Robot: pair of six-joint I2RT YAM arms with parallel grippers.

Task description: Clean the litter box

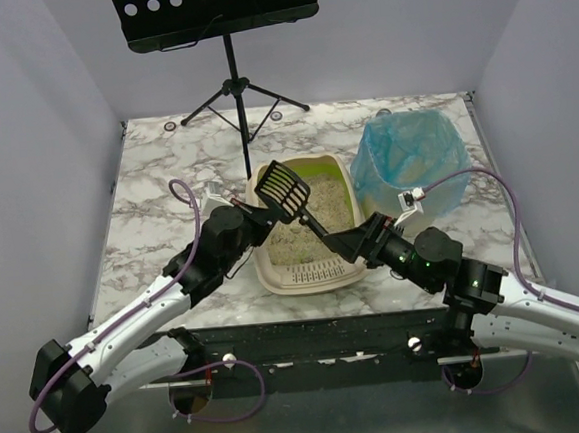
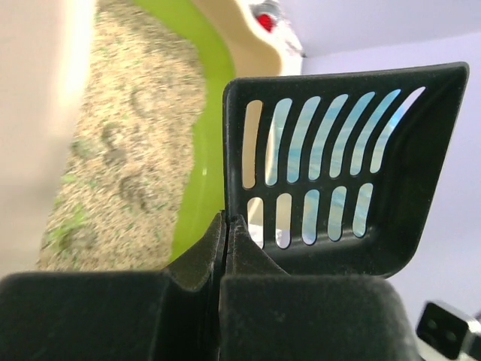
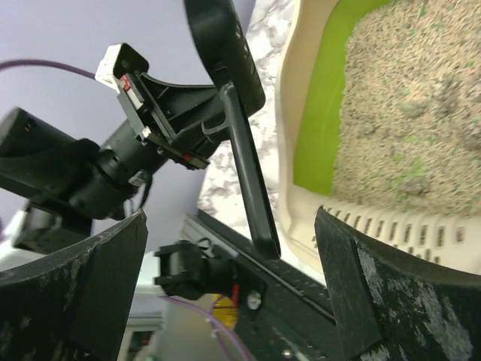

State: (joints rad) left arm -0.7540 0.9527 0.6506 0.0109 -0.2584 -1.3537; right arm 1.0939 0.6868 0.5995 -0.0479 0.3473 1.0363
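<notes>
Surroundings: plain pale walls are noted on three sides; a marbled tabletop point(image 1: 158, 207) carries the work; a black music stand point(image 1: 215, 12) is set at the far edge.
Litter box: the litter box point(image 1: 310, 287) is found at the middle of the tabletop, between the two arms, slotted grille end nearest the bases; tan granules point(image 1: 324, 209) are spread within the green inner rim.
Bin: a bin point(image 1: 406, 162) lined with a blue bag is placed just beside the box, on the right.
Scoop: a black slotted scoop point(image 1: 285, 190) is held in the air over the left part of the box, head uppermost and tilted; nothing is seen lying on its slots.
Left gripper: the left gripper point(image 1: 269, 215) is recorded with fingers together, clamped on the scoop at the lower edge of the head, close to the neck.
Right gripper: the right gripper point(image 1: 334, 241) is recorded with fingers wide apart, either side of the lower handle; no contact is seen from the right wrist.
Handling, judged: the box is taken to be stiff, smooth plastic, light in itself but weighted by its fill; sliding on the marble is to be expected if it is pushed; granules would spill if it were tipped.
Hold, judged: the raised rim or the grille-end wall is considered the best purchase.
</notes>
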